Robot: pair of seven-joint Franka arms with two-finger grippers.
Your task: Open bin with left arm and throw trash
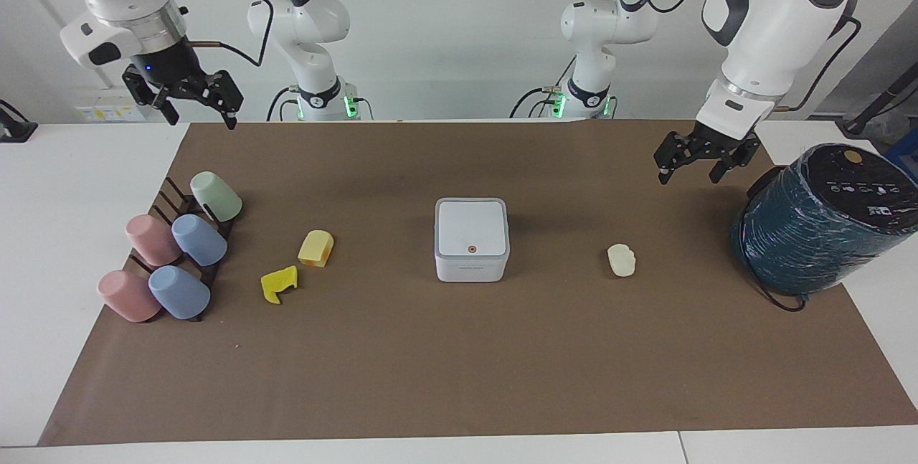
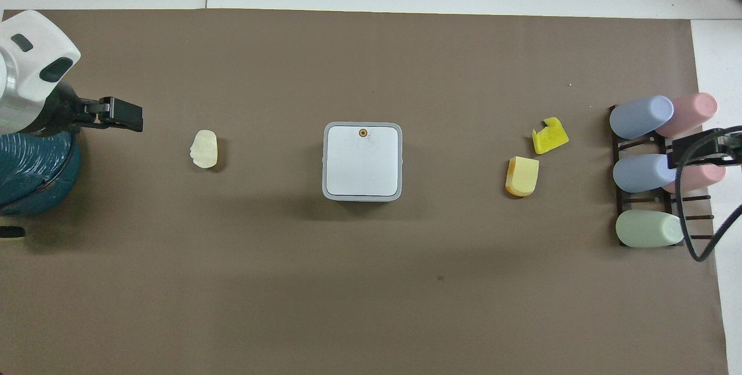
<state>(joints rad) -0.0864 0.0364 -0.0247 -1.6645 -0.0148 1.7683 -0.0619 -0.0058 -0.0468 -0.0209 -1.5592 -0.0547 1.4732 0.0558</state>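
The brown paper mat (image 1: 459, 378) lies flat and matte across the middle of the table. The left gripper (image 1: 699, 163), fingers spread and holding nothing, hangs over the mat beside the teal wrapped cylinder (image 1: 817, 234). The lumpy cream-white scrap (image 1: 621, 260) lies below it, with open mat around. Further toward the right arm's end stands the square white bin (image 1: 471, 239), rounded corners, grey-edged lid down. Next come the pale yellow chunk (image 1: 315, 247) and jagged bright yellow piece (image 1: 278, 284), near the pastel cups (image 1: 176, 256). The right gripper (image 1: 193, 95), also spread and empty, waits above the mat's edge near the cups.
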